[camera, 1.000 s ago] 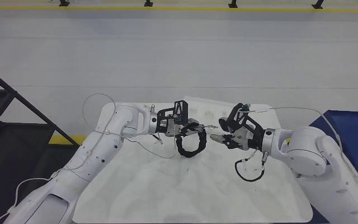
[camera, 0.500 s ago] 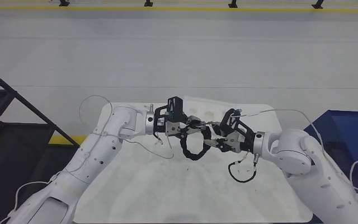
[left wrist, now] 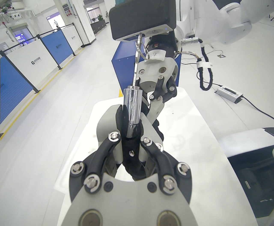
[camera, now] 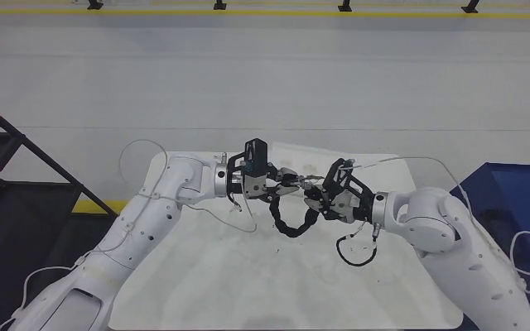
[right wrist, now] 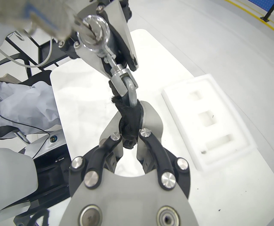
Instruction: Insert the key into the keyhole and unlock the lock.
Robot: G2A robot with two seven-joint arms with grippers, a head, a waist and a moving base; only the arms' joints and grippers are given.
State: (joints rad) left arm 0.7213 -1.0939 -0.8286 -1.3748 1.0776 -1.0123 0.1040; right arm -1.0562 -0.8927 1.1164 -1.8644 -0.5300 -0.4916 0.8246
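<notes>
My left gripper point(camera: 279, 184) point(left wrist: 130, 119) is shut on the lock, a chrome cylinder point(left wrist: 132, 107) with a black sleeved cable point(camera: 294, 223) hanging in a loop above the table. A key point(left wrist: 136, 64) with its ring point(left wrist: 146, 56) sits in the cylinder's end face. My right gripper point(camera: 317, 201) point(right wrist: 130, 111) faces the left one at close range. It is shut on the black cable end point(right wrist: 129, 122), which carries a metal shackle point(right wrist: 131, 94) and clevis. In the right wrist view the cylinder point(right wrist: 95, 27) appears end-on with a blurred key tag point(right wrist: 42, 19) beside it.
The white table point(camera: 207, 281) lies below both grippers. A white foam tray point(right wrist: 205, 119) with several recesses rests near its far edge. A black cable loop point(camera: 354, 248) hangs from the right arm. A blue bin point(camera: 505, 190) stands off the table's right side.
The right gripper has moved left and closed the gap to the left gripper. The left gripper has turned, and the cable loop now hangs between the two.
</notes>
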